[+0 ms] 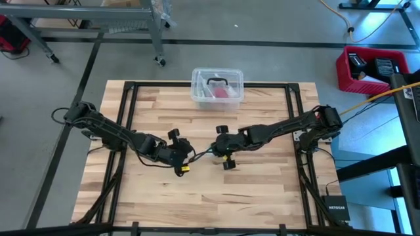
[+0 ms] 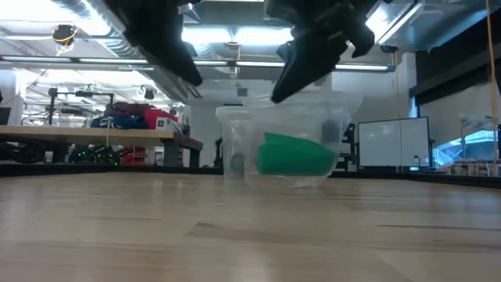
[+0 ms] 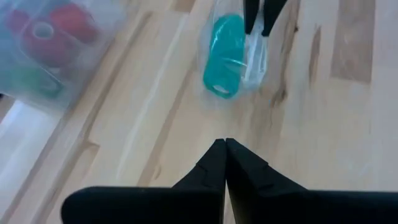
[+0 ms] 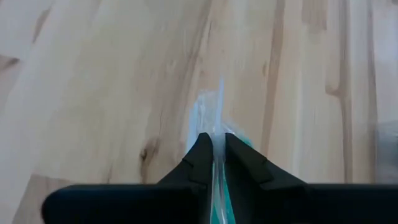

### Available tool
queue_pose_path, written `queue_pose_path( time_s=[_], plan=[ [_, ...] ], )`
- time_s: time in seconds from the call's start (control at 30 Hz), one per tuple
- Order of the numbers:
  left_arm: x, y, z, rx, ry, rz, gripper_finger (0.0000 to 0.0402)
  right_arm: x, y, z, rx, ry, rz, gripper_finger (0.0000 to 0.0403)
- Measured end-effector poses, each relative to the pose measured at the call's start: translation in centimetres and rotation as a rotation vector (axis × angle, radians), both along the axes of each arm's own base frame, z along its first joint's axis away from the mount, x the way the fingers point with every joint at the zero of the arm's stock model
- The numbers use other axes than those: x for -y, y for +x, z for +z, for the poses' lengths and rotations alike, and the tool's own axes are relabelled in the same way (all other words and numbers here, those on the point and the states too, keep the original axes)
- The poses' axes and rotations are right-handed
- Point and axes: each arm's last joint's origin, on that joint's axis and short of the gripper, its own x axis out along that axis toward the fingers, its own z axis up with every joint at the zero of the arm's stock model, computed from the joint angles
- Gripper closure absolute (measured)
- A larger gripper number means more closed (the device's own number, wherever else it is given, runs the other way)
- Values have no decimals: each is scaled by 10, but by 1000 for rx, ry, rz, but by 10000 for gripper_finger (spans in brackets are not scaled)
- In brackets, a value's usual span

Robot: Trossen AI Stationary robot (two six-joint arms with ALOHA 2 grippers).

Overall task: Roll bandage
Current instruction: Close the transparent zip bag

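Right claw (image 4: 214, 149) pinches clear wrap; left wrist view reveals bandage (image 3: 222, 56)

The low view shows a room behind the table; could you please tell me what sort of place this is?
Probably a robotics lab or workshop: exposed ceiling ducts, a cluttered workbench and a whiteboard stand beyond the wooden table.

Pinched between the two dark fingers of the right gripper (image 4: 214, 146), nearly closed with only a slim gap: a thin fold of clear plastic film (image 4: 214, 109), with a sliver of teal-green bandage fabric (image 4: 244, 143) just beside one fingertip, above pale wooden butcher-block table planks (image 4: 112, 81).
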Motion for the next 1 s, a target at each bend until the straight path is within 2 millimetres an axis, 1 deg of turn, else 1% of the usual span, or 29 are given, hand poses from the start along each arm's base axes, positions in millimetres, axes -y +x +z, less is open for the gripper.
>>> queue_pose_path(
  time_s=[0.17, 0.23, 0.3, 0.53, 0.7, 0.8, 0.87, 0.93, 1.0],
  plan=[
    [3, 8, 8, 120, -37, -1, 401, 0, 2, 3, 30, 7, -1, 370],
    [5, 12, 10, 158, -42, -12, 392, -1, 3, 4, 51, 11, 0, 370],
    [5, 16, 9, 174, -37, -21, 375, -1, 4, 5, 66, 14, 0, 370],
    [0, 38, -9, 179, 18, -38, 297, -1, 5, 5, 72, 15, 0, 370],
    [-3, 50, -28, 124, 101, -87, 268, -1, 5, 5, 72, 17, 2, 370],
    [-2, 55, -35, 115, 122, -104, 264, -1, 5, 5, 70, 20, 5, 370],
    [-1, 57, -38, 113, 131, -112, 270, -1, 5, 5, 72, 21, 5, 370],
    [0, 58, -39, 111, 132, -114, 289, -1, 5, 5, 71, 21, 5, 370],
    [0, 58, -39, 116, 132, -113, 319, -1, 5, 5, 71, 21, 5, 370]
  ],
)
